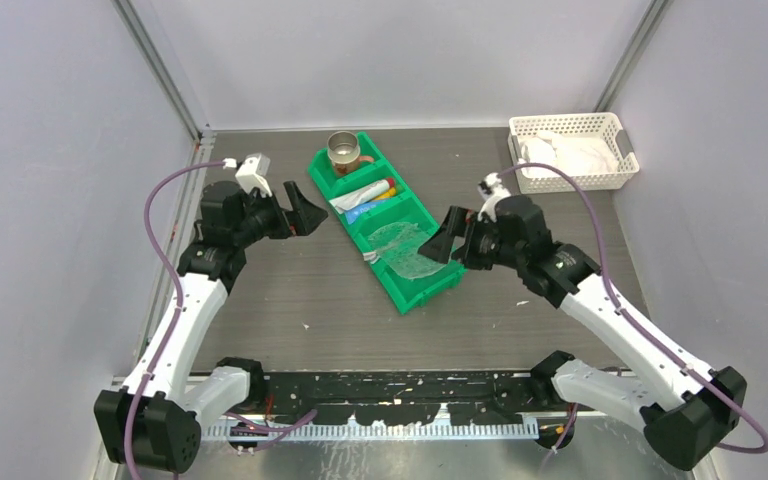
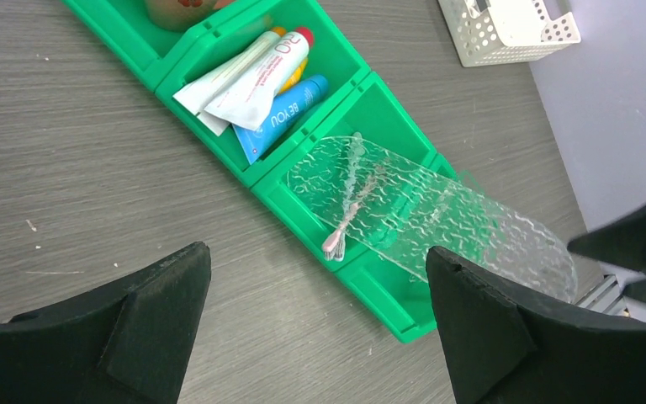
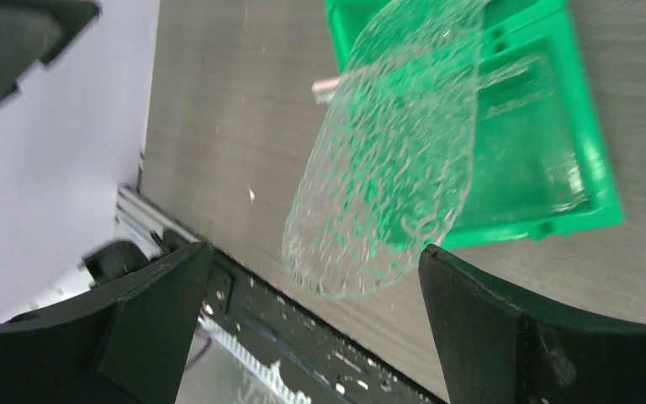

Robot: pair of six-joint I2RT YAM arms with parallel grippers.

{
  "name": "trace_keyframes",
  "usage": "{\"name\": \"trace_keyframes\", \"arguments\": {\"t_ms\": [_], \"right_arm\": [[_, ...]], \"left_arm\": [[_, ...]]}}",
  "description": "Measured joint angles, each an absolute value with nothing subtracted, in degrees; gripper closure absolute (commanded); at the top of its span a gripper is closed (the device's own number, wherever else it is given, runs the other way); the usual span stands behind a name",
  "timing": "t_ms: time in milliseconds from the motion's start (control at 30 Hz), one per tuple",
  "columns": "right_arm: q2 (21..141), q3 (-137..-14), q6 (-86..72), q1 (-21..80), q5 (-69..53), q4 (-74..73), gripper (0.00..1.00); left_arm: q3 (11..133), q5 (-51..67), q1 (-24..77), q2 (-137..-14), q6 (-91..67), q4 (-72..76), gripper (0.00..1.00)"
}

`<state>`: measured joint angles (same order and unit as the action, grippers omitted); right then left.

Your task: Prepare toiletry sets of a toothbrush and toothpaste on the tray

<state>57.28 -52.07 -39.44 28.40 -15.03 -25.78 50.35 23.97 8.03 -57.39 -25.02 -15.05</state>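
The clear crinkly tray (image 1: 407, 252) lies tilted on top of the green bin (image 1: 350, 178), over its two near compartments. It also shows in the left wrist view (image 2: 446, 215) and the right wrist view (image 3: 387, 160). Under the tray lies a pale pink toothbrush (image 2: 335, 243) with its head poking out; a second brush beside it is blurred by the tray. The toothpaste tubes lie in the second compartment: white with a red cap (image 2: 261, 80), blue (image 2: 284, 116) and yellow-orange (image 2: 300, 72). My left gripper (image 1: 305, 212) is open and empty, left of the bin. My right gripper (image 1: 447, 235) is open and empty, by the tray's right edge.
A metal cup (image 1: 343, 152) stands in the bin's far compartment. A white lattice basket (image 1: 572, 150) with white cloth sits at the back right. Grey walls close in both sides. The black rail (image 1: 390, 385) with the arm bases runs along the near edge.
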Motion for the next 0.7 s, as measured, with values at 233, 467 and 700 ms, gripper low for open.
{"name": "trace_keyframes", "arguments": {"t_ms": [233,467,700], "right_arm": [[56.31,-51.86,-39.20,44.03,-0.64,-31.38,0.00],[59.13,-49.87,-40.62,47.09,7.86,-31.14,0.02],[59.11,-47.64,-43.48,47.09,9.76,-27.20,0.07]], "left_arm": [[50.37,23.70,8.14,-57.39,-24.86,-15.94,0.00],[50.35,23.33,8.43,-57.39,-24.86,-16.43,0.00],[50.35,22.94,8.97,-57.41,-24.84,-16.58,0.00]]}}
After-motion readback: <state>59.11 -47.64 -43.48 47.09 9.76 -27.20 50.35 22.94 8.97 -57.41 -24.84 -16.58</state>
